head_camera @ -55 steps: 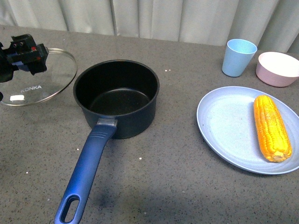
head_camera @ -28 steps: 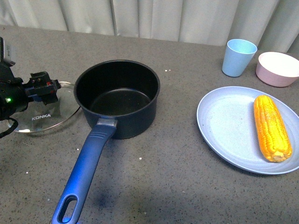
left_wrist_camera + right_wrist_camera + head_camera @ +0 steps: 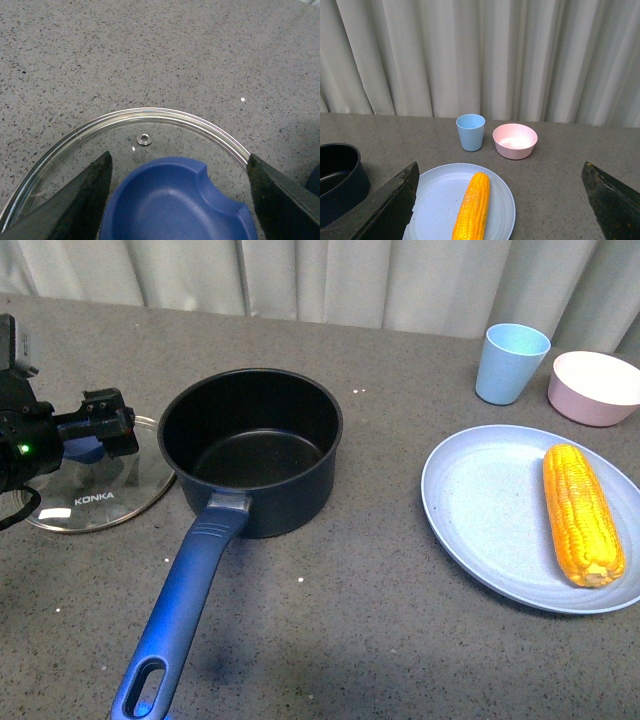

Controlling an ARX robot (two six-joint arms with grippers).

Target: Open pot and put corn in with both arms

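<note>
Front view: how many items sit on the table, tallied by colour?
Blue: 3 (pot, cup, plate)
Pink: 1 (bowl)
Yellow: 1 (corn)
Clear glass: 1 (lid)
Total: 6

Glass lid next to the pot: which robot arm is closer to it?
Left. The left gripper sits right over the glass lid, fingers either side of its blue knob. The right gripper faces the corn on the plate, across the pot.
</note>
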